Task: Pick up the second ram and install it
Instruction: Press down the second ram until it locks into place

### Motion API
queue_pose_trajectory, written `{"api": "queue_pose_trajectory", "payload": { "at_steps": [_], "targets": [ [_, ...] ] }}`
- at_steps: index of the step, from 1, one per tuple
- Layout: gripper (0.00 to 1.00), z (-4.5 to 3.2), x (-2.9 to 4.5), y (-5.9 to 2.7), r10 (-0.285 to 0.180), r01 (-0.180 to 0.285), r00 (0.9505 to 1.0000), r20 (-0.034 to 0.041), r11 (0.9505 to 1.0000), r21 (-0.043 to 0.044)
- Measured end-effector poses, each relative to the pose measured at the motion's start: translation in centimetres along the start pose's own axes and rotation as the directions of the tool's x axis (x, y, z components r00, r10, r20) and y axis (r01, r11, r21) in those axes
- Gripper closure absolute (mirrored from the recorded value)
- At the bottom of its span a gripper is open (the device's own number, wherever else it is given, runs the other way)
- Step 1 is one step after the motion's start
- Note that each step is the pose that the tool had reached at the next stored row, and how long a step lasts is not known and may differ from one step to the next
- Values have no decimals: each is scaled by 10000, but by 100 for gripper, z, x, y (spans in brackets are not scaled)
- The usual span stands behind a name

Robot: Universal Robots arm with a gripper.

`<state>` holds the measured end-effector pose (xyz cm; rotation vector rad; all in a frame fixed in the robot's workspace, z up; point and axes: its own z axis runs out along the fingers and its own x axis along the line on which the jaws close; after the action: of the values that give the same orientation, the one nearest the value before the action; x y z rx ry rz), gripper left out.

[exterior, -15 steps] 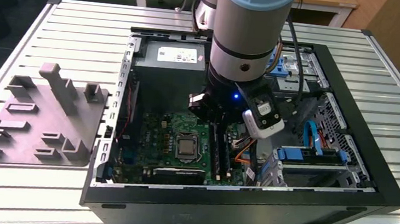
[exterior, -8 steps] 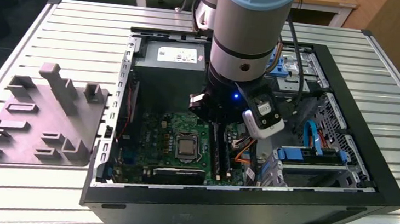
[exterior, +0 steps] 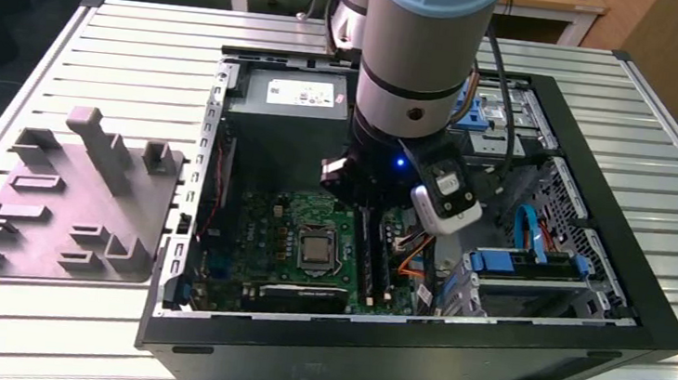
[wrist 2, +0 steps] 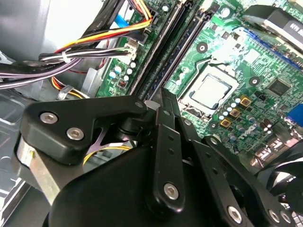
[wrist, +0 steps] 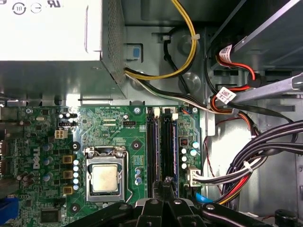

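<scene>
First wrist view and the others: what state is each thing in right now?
Computer case: lying flat, side open upward.
Processor socket: chip seated, no cooler over it.
Memory slots: filled or not, cannot tell.
End effector: down inside the case, over the memory slots.

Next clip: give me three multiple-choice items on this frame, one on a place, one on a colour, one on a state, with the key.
1. Where is the tool?
A. over the grey fixture
B. inside the computer case, above the slot rails
C. over bare table

2. The motherboard is:
A. red
B. white
C. green

3. The computer case is:
A. open, inside exposed
B. closed
C. standing upright

Key: B, the tool's tip sits over the slot rails beside the processor socket in the first wrist view; C, the board shows green in both wrist views; A, the exterior view looks straight in.
</scene>
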<state>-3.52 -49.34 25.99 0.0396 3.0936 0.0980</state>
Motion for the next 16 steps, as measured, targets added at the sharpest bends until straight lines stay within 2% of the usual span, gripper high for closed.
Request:
{"api": "queue_pose_trajectory", "payload": {
  "at_steps": [10, 16],
  "targets": [
    [90, 38, -7, 147, 0, 0, 10000, -1, 10000, -36],
    [90, 64, -41, 190, 2, -2, 10000, -1, 10000, -34]
  ]
}}
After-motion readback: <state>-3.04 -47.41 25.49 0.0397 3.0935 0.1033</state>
